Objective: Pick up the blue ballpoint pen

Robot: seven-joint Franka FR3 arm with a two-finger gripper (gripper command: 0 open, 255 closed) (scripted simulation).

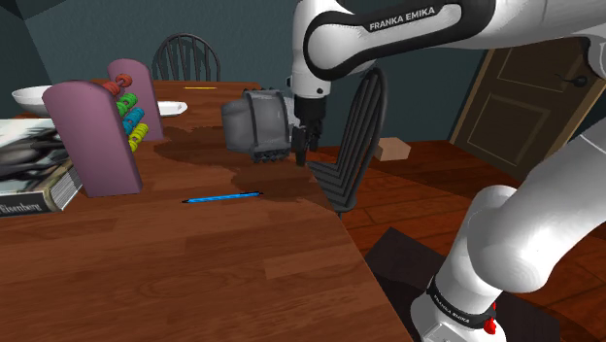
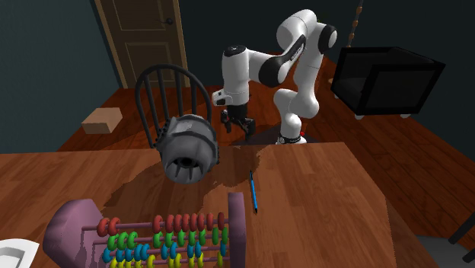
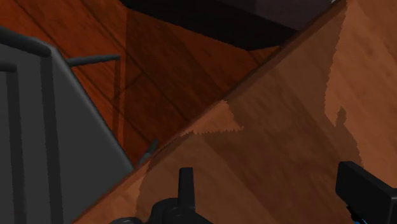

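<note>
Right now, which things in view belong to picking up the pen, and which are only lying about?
For the job: thin blue pen; black gripper.
Lying about: purple-ended abacus with coloured beads; grey ribbed appliance; thick book; white bowl.

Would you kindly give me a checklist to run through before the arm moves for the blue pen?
1. Jaws open: ok, they stand apart in the wrist view.
2. Blue pen lying flat on the table, nothing on it: ok.
3. Jaws above the pen: not ok; they hang near the table's edge, beside the grey object.
4. Room around the pen: ok; the abacus and the grey object stand apart from it.
5. Jaws turned across the pen's shaft: cannot tell.
</note>
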